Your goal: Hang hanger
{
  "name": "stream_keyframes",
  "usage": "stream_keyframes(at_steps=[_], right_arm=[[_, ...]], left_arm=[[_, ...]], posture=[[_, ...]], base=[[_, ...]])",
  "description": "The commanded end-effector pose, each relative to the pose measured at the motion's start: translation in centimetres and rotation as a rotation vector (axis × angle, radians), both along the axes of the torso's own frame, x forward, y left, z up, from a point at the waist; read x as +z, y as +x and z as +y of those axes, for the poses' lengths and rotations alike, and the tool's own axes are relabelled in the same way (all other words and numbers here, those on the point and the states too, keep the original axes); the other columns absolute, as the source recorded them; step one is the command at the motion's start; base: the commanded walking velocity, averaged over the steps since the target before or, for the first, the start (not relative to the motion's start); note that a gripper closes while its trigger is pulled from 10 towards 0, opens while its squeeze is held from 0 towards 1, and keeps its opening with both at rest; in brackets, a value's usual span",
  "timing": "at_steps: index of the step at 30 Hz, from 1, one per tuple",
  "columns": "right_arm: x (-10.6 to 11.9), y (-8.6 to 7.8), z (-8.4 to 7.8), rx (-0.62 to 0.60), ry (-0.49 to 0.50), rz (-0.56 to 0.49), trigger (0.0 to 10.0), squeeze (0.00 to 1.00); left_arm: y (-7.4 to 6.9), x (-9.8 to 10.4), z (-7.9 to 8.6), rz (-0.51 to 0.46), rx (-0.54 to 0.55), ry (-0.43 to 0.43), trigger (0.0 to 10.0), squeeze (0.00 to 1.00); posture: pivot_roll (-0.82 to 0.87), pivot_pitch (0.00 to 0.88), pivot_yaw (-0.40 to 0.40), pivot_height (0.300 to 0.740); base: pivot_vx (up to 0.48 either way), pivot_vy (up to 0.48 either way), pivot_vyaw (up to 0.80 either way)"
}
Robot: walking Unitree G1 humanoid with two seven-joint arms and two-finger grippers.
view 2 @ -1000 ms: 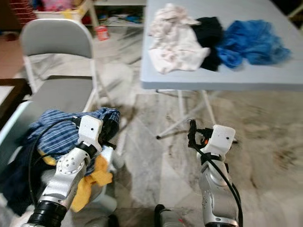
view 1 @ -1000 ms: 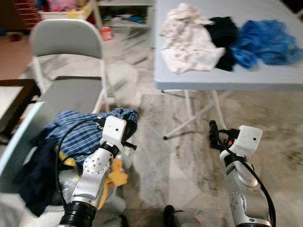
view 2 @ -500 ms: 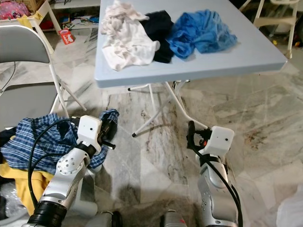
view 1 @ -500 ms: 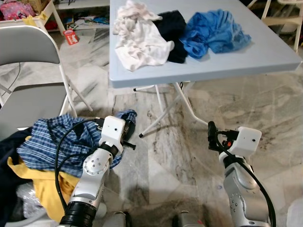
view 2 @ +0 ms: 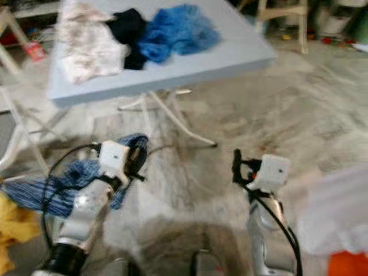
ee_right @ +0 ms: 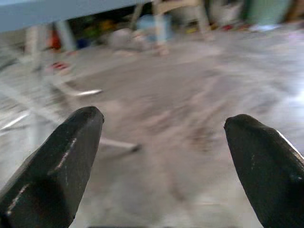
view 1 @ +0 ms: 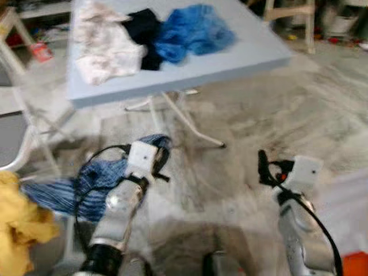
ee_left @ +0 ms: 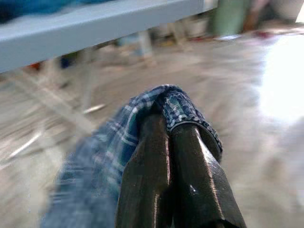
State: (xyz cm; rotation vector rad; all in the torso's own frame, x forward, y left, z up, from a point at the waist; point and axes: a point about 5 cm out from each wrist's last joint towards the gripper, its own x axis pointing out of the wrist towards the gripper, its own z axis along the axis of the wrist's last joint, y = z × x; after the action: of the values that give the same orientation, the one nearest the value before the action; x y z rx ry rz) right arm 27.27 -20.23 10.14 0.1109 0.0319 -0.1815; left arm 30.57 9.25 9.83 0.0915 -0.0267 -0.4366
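My left gripper is shut on a blue plaid shirt. A fold of the shirt wraps over the closed fingertips in the left wrist view. The shirt trails back to the left toward a yellow cloth. My right gripper is held out level, high over the marble floor at the right. It is open, with bare floor showing between its two fingers. I see no hanger in these frames.
A light blue folding table stands ahead to the left with white, black and blue clothes on it. White chair legs are at the far left. A pale bundle and an orange object sit at the lower right.
The whole picture has swung to the right and is blurred. The table now lies further left and the grey chair seat has mostly left the view. Both grippers look unchanged.
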Motion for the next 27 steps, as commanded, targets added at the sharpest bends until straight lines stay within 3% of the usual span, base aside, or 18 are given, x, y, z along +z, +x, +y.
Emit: stream_keyframes(at_steps=[1, 6, 17, 21, 24, 27], right_arm=[[-0.08, -0.09, 0.51, 0.006, 0.016, 0.003, 10.0, 0.0], [-0.07, -0.09, 0.48, 0.002, 0.016, 0.001, 10.0, 0.0], [0.01, -0.05, 0.31, -0.005, 0.017, -0.001, 10.0, 0.0], [-0.08, -0.12, 0.29, -0.008, 0.019, 0.002, 10.0, 0.0], [-0.11, -0.14, 0.31, -0.009, 0.021, 0.003, 10.0, 0.0], [-0.11, -0.14, 0.37, -0.009, 0.025, 0.005, 10.0, 0.0]], left_arm=[[0.24, 0.11, 0.94, -0.005, 0.018, 0.014, 10.0, 0.0], [0.2, 0.05, 0.88, -0.004, 0.016, 0.014, 10.0, 0.0], [0.31, -0.02, 0.83, 0.002, 0.018, 0.014, 10.0, 0.0], [0.55, 0.08, 0.92, 0.014, 0.042, -0.023, 10.0, 0.0], [0.79, -0.04, 0.86, 0.051, 0.051, -0.041, 10.0, 0.0], [0.86, 0.23, 0.9, 0.029, 0.011, -0.041, 10.0, 0.0]], posture=[[-0.14, 0.196, 0.022, 0.74], [-0.14, 0.195, 0.025, 0.74], [-0.14, 0.191, 0.026, 0.74], [-0.14, 0.191, 0.027, 0.74], [-0.15, 0.191, 0.029, 0.74], [-0.15, 0.192, 0.03, 0.74]], base=[[0.0, -0.262, 0.0], [0.0, -0.252, 0.0], [0.0, 0.0, 0.0], [0.0, 0.0, 0.0], [0.0, 0.0, -0.5], [0.0, 0.281, -0.74]])
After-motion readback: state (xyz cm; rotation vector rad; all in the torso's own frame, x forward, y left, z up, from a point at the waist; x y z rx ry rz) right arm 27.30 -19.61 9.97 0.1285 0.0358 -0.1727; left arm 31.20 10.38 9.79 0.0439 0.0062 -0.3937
